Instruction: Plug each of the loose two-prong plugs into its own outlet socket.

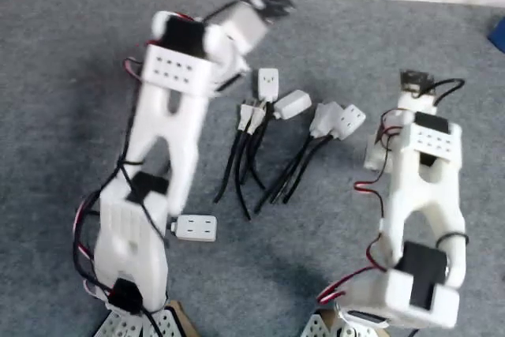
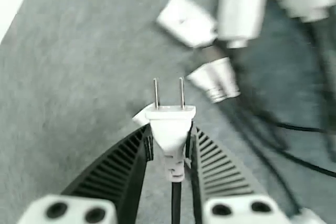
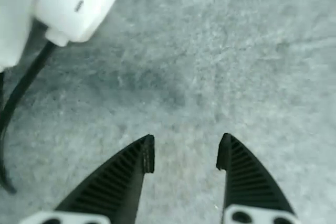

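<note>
- Left wrist view, nearest you: your left gripper (image 2: 169, 139) was clamped on a white two-prong plug (image 2: 169, 119), with one black ribbed finger (image 2: 126, 166) pressed against each side of its body.
- That plug's long axis ran straight out along the fingers. Its two metal prongs pointed away from the wrist, and its black cord (image 2: 176, 203) trailed back between the fingers.
- Past the prongs, on the grey carpet (image 2: 79, 77), you had a pair of loose plugs (image 2: 215, 80) lying side by side. Beyond them were a white socket block (image 2: 186, 22) and a second white block (image 2: 241, 11) just beside it. All were blurred, so any print on them could not be read.
- Right wrist view: your right gripper (image 3: 186, 153) stood part open and empty over the carpet.
- Beyond its fingertips lay a corded socket (image 3: 79, 1), its face showing two short dark slots and a dark lead (image 3: 21, 93) leaving its end.
- High view, near edge first: a lone outlet socket (image 1: 195, 228) lay just beside the left arm (image 1: 166, 132), its long axis across the table, well apart from the others.
- Mid-table, a bundle of black cords (image 1: 252, 171) fanned from the cluster of white plugs and sockets toward the near edge.
- Farther back, the left arm's gripper sat just left of that cluster's back part. The right arm (image 1: 422, 179) sat at the cluster's side.
</note>
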`<action>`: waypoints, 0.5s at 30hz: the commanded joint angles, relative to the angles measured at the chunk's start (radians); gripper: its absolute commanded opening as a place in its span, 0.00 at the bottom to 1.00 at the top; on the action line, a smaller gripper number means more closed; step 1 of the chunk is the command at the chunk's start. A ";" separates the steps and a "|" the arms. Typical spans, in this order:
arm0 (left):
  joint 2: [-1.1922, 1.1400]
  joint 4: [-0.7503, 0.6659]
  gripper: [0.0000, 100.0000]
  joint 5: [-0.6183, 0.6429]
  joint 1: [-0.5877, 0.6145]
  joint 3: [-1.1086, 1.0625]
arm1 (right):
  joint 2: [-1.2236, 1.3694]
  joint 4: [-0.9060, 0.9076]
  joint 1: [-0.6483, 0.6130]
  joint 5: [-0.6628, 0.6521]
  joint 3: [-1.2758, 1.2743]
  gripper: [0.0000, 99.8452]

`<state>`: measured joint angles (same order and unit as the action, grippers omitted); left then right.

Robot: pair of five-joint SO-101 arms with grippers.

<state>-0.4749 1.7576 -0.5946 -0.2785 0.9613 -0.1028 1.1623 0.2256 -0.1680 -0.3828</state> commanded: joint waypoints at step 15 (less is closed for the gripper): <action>0.108 -0.124 0.00 0.075 -0.475 -0.607 | -0.381 -0.059 0.366 -0.221 -0.380 0.21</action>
<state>-0.3629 1.6686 -0.5332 -0.6851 0.3537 -0.4158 1.1454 0.5785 -0.3721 -0.7081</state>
